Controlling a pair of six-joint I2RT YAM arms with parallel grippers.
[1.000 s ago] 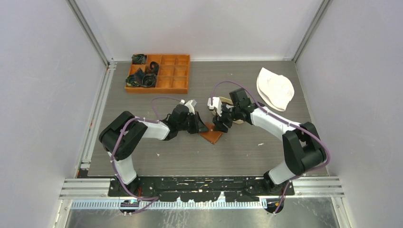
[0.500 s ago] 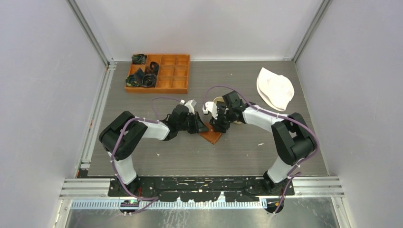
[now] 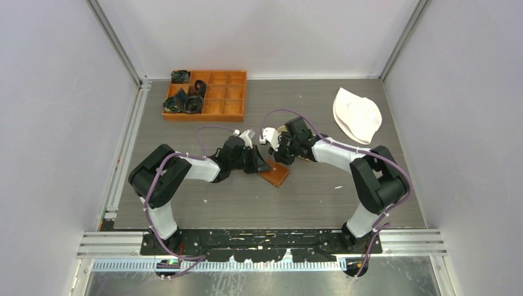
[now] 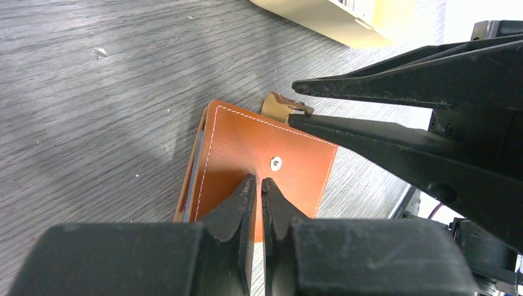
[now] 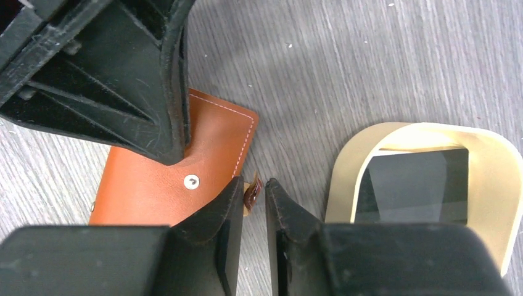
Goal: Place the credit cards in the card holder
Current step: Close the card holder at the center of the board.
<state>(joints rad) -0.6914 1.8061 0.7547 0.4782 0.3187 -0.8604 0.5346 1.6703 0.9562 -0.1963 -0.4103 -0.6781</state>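
Observation:
The card holder [image 3: 275, 175] is a brown leather wallet with a small stud, lying closed on the table. My left gripper [image 4: 259, 180] is shut, its tips resting on the cover just short of the stud. A grey-blue edge shows along the card holder's [image 4: 240, 142] side. My right gripper [image 5: 253, 181] stands at the wallet's corner, jaws narrowed round a small curled brown tab [image 5: 251, 197]. The tab touches one finger, with a sliver of gap to the other. One black credit card [image 5: 410, 185] lies in a tan tray [image 5: 487, 160] beside the right gripper.
An orange compartment box [image 3: 206, 94] with black items stands at the back left. A white cloth hat [image 3: 356, 114] lies at the back right. Both arms [image 3: 203, 166] meet over the middle of the table.
The right gripper has come down at the wallet's far corner and its jaws have narrowed round the tab. The left gripper and the wallet have stayed put.

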